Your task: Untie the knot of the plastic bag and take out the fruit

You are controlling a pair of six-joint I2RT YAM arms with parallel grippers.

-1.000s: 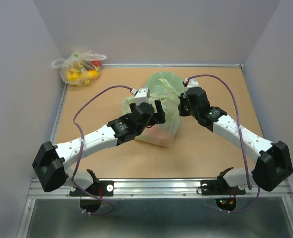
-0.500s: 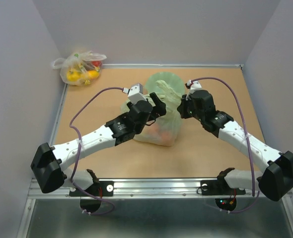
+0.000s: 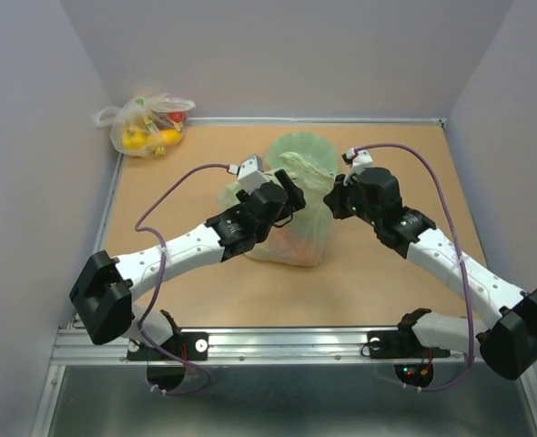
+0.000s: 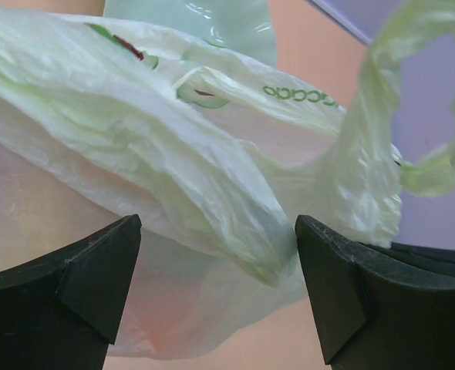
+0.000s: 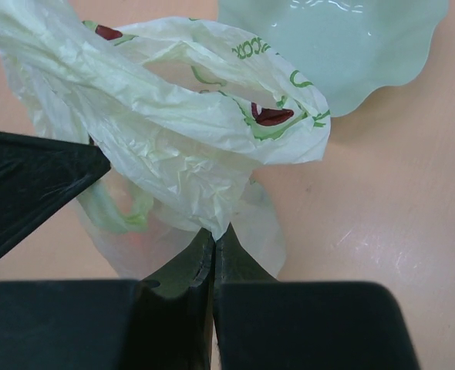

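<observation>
The pale green plastic bag stands in the middle of the table, its top pulled upward. My right gripper is shut on a bunched fold of its film, to the right of the bag. My left gripper is open, with a thick fold of the bag hanging between its fingers. It sits at the bag's upper left. A handle loop curls up on the right. I cannot make out the knot in the crumpled film. Fruit shows only as an orange tint through the bag.
A pale green wavy-rimmed bowl stands just behind the bag, also in the right wrist view. A clear whitish bag with yellow and red items lies at the far left corner. Grey walls close in three sides.
My left gripper stayed at the bag's top, still open. My right arm rose slightly with the film pinched, drawing the bag's top up.
</observation>
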